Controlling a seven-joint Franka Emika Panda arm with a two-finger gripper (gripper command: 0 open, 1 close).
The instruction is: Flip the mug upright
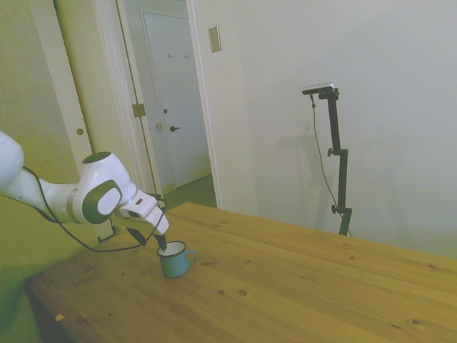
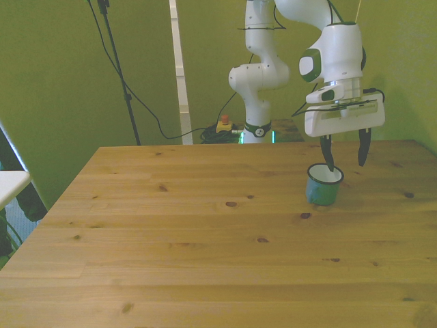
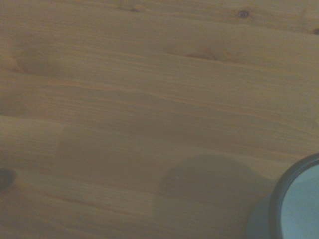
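Front view, jaws spread, astride mug (image 2: 323,184) rim

Teal-green mug (image 2: 323,188) with white inside, knotty honey-brown table (image 2: 205,239), white-and-green arm (image 2: 334,55)

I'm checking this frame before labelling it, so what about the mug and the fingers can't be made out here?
- Mug handle: not visible in the front view; it shows only in the side view.
- Wrist view: blurred, and the edge cuts the mug to a slice of rim.
- Finger contact with the rim: too small to tell in the side view.
- Mug's contents: too small to judge.
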